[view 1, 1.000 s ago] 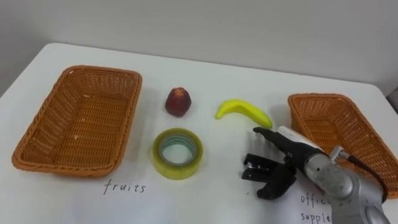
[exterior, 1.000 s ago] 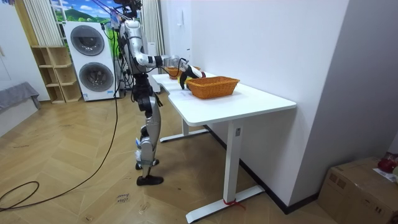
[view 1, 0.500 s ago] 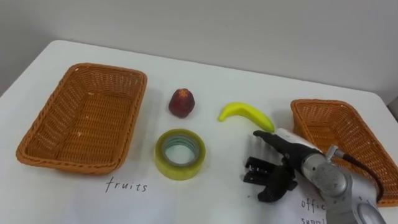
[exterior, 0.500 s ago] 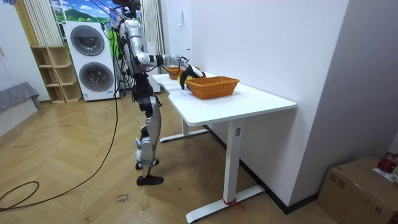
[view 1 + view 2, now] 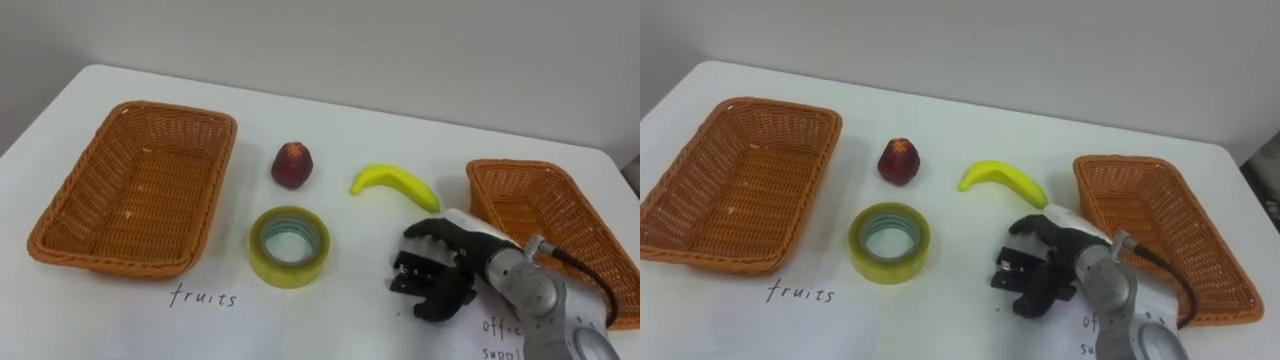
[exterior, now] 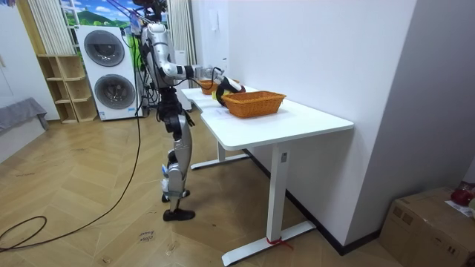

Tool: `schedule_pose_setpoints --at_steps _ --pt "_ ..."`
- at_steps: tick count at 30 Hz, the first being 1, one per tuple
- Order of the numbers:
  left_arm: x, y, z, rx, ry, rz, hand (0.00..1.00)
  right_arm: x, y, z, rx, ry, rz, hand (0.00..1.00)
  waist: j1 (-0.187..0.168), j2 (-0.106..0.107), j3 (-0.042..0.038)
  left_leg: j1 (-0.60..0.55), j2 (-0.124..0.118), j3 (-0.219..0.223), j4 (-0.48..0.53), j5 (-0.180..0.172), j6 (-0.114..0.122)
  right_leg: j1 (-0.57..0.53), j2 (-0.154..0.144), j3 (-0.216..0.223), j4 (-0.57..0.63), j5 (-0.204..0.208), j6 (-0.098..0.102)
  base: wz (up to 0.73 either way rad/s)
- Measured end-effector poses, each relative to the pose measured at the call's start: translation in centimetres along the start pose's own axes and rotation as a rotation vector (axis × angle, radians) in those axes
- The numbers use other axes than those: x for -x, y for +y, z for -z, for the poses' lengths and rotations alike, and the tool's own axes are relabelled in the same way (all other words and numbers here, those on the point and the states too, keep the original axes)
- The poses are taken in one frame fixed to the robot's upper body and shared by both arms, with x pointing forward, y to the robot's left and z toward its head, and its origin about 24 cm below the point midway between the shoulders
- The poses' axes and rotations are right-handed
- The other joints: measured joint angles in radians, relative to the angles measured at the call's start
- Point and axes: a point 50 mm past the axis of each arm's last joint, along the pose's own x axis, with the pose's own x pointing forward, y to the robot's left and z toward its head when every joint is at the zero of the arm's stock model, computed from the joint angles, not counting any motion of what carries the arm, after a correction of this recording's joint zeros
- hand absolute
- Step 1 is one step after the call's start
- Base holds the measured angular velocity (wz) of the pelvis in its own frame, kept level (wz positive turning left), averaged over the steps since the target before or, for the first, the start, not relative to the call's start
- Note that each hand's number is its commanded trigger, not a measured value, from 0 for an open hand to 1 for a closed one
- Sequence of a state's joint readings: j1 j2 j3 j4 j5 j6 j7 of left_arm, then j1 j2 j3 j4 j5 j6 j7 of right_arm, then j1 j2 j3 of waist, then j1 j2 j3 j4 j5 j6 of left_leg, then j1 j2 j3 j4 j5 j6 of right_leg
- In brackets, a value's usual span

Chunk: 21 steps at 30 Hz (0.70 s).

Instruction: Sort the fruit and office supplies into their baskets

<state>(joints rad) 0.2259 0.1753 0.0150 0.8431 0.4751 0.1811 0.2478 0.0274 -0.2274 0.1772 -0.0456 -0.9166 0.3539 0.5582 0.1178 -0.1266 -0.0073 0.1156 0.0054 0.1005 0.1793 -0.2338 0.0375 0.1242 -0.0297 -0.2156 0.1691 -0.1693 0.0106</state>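
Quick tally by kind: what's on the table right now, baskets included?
Fruit: 2 (banana, red fruit)
Office supplies: 2 (tape roll, small black item within the right hand's curled fingers)
Baskets: 2 (left basket, right basket)
Total: 6

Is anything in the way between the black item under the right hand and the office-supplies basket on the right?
Nothing visible. The right hand curls round the black item; bare table separates it from the right basket. The banana lies further back, off that path.
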Motion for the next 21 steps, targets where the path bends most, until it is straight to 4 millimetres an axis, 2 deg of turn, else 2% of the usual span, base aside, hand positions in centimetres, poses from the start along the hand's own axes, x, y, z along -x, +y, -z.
schedule_pose_setpoints --at_steps 9,21 --pt "0.1 -0.02 0.24 -0.005 0.005 -0.024 0.0 -0.38 0.06 0.28 0.024 0.042 0.064 1.0 0.026 0.0 -0.0001 -0.001 0.0 -0.007 -0.002 0.0 0.0 0.001 0.0 -0.004 -0.001 0.0 0.0 0.02" --pt "0.08 -0.01 0.03 -0.008 -0.002 -0.027 0.0 -0.39 0.22 -0.1 0.009 0.026 0.061 1.0 0.022 0.0 0.0 0.001 0.0 -0.012 -0.007 0.0 0.0 0.0 0.001 -0.006 -0.001 0.0 0.0 0.01"
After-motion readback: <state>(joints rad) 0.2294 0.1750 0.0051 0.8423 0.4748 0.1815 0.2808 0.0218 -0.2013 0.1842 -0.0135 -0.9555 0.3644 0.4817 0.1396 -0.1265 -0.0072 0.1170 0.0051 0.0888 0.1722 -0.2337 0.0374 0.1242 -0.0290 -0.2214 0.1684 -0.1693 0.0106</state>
